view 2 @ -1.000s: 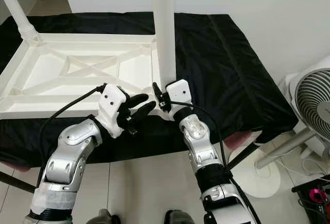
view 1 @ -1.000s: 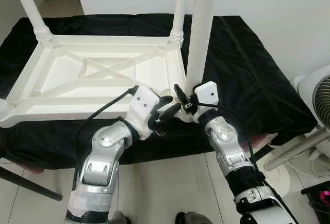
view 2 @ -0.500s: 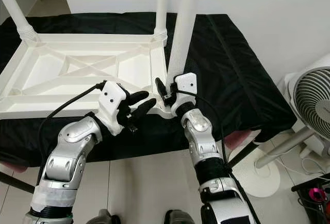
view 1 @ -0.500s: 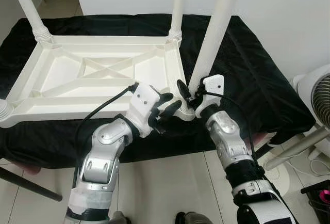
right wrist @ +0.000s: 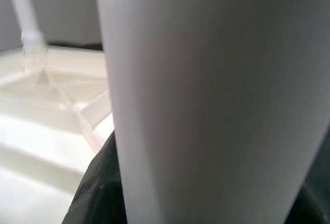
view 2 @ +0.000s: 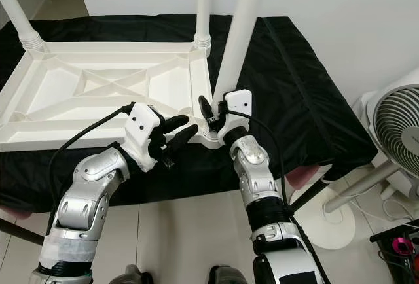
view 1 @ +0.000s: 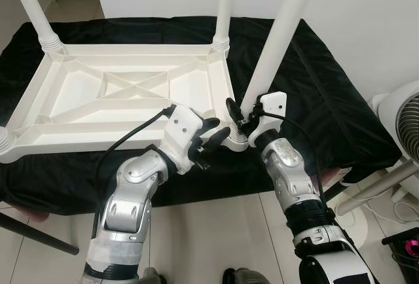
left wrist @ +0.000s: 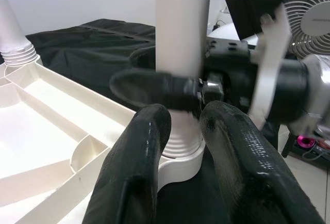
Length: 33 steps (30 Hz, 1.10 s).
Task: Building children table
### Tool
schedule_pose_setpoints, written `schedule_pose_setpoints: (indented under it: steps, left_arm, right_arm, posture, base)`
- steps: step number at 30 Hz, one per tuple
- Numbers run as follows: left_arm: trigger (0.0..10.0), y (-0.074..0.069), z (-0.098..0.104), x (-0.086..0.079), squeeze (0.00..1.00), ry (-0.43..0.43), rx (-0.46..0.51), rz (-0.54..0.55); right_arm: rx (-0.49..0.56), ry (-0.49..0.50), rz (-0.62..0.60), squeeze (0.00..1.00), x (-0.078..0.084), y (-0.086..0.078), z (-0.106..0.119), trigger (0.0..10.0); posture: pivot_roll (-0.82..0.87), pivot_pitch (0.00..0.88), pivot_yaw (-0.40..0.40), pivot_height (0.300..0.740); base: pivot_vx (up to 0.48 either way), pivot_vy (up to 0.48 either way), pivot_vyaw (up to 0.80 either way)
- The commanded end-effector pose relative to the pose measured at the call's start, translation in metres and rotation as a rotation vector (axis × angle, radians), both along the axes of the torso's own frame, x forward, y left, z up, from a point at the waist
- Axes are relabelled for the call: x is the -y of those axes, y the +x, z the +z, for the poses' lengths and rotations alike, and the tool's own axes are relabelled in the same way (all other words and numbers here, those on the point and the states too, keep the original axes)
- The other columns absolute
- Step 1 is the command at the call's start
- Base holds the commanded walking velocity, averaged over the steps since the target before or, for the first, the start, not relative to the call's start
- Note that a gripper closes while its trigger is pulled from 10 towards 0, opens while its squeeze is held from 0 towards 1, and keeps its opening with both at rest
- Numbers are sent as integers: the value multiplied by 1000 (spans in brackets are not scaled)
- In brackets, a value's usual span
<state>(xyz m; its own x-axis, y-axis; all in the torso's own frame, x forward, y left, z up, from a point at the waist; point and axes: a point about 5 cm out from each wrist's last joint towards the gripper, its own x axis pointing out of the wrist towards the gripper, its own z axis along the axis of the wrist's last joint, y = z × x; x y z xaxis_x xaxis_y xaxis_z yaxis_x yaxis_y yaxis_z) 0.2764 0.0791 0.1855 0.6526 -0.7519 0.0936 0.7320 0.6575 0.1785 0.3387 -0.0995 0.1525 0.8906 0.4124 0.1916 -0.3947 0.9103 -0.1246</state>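
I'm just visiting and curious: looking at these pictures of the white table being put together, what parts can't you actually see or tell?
- Tops of the table legs: cut off by the upper edge in both eye views.
- The corner socket: the leg's threads are inside it, so how far it is seated is hidden.
- Right end effector: its far finger sits behind the leg.
- Right wrist view: blurred, the leg is too close.

Inverted children's table top [view 1: 124, 97] lying on the covered desk [view 1: 314, 94], toward the desk's left. Legs stand at the far-left corner [view 1: 36, 9] and the far-right corner [view 1: 223, 9]. A third leg [view 1: 278, 35], at the near-right corner socket [view 1: 237, 141], leans to the right. Right hand [view 1: 241, 119] closed around this leg's base, just above the socket; left hand [view 1: 213, 141] just left of the socket, at the top's near edge. Fan [view 1: 400, 124] on the floor, right of the desk.
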Motion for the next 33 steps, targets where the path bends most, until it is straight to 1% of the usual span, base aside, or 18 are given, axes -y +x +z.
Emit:
schedule_pose_setpoints:
  steps: [1, 4, 7, 12, 13, 14, 15, 16, 18, 19, 21, 25, 26, 27, 28, 30, 33]
  left_arm:
    - [10000, 5, 1, -4, 0, -35, -5, 125]
    - [10000, 5, 1, -3, 0, -36, -5, 124]
    - [10000, 5, 1, -2, 0, -37, -5, 119]
    - [10000, 5, 1, -2, 0, -41, -6, 115]
    - [10000, 5, 2, -2, 0, -45, -5, 110]
    - [10000, 6, 3, -2, 737, -52, -8, 99]
    - [10000, 7, 4, -3, 737, -57, -10, 91]
    - [10000, 7, 5, -4, 1000, -68, -14, 79]
    - [10000, 7, 5, -4, 1000, -68, -14, 79]
    - [10000, 9, 8, -7, 1000, -75, -6, 68]
    - [10000, 15, 15, -14, 1000, -76, 22, 79]
    - [10000, 23, 23, -20, 1000, -66, 55, 109]
    - [10000, 26, 26, -21, 902, -70, 59, 106]
    - [10000, 26, 31, -20, 0, -86, 57, 79]
    - [10000, 26, 35, -19, 0, -97, 54, 57]
    - [10000, 26, 35, -19, 0, -97, 54, 57]
    - [10000, 19, 51, -9, 0, -165, 37, -84]
  right_arm:
    - [-122, -91, -8, 0, 0, -8, -35, 10000]
    - [-126, -87, -3, 0, -1, -10, -36, 10000]
    - [-136, -60, -8, 0, -1, -10, -36, 10000]
    - [-119, -38, -8, 0, 0, -10, -32, 10000]
    - [-106, -23, -7, 0, 1, -10, -28, 10000]
    - [-80, -15, -3, 0, 2, -9, -19, 10000]
    - [-62, -12, 1, 0, 3, -8, -13, 10000]
    - [-46, -11, 5, 0, 5, -7, -6, 10000]
    - [-46, -11, 5, 0, 5, -7, -6, 10000]
    - [-26, -6, 13, 0, 8, -6, 4, 10000]
    - [11, -8, 44, 0, 12, -5, 20, 10000]
    - [33, -25, 86, 0, 12, -5, 30, 10000]
    - [40, -23, 101, 0, 12, -5, 34, 10000]
    - [46, -22, 117, 0, 11, -5, 38, 10000]
    - [48, -21, 127, 0, 10, -5, 40, 10000]
    - [48, -21, 127, 0, 10, -5, 40, 10000]
    - [48, -37, 196, 0, 6, -7, 46, 10000]
  posture:
    - [-22, 85, 18, 740]
    - [-25, 85, 19, 740]
    - [-25, 86, 18, 740]
    - [-29, 86, 19, 740]
    - [-29, 86, 19, 740]
    - [-25, 83, 11, 740]
    - [-25, 83, 11, 740]
    - [-26, 81, 7, 740]
    - [-26, 81, 7, 740]
    - [-28, 79, 5, 740]
    - [-31, 76, 1, 740]
    - [-35, 72, -2, 740]
    - [-35, 67, -5, 740]
    - [-37, 61, -8, 740]
    - [-37, 61, -8, 740]
    - [-37, 61, -8, 740]
    - [-32, 48, -13, 740]
  base:
    - [0, 0, 0]
    - [0, 0, 0]
    - [0, 0, 0]
    - [0, 0, 0]
    - [0, 0, 0]
    - [0, 0, 0]
    - [0, 0, 0]
    - [0, 0, 0]
    - [0, 0, 0]
    - [0, 0, 0]
    - [0, 0, 0]
    - [0, 0, 0]
    - [0, 0, 0]
    - [0, 0, 0]
    - [0, 0, 0]
    - [0, 0, 0]
    - [0, 0, 0]
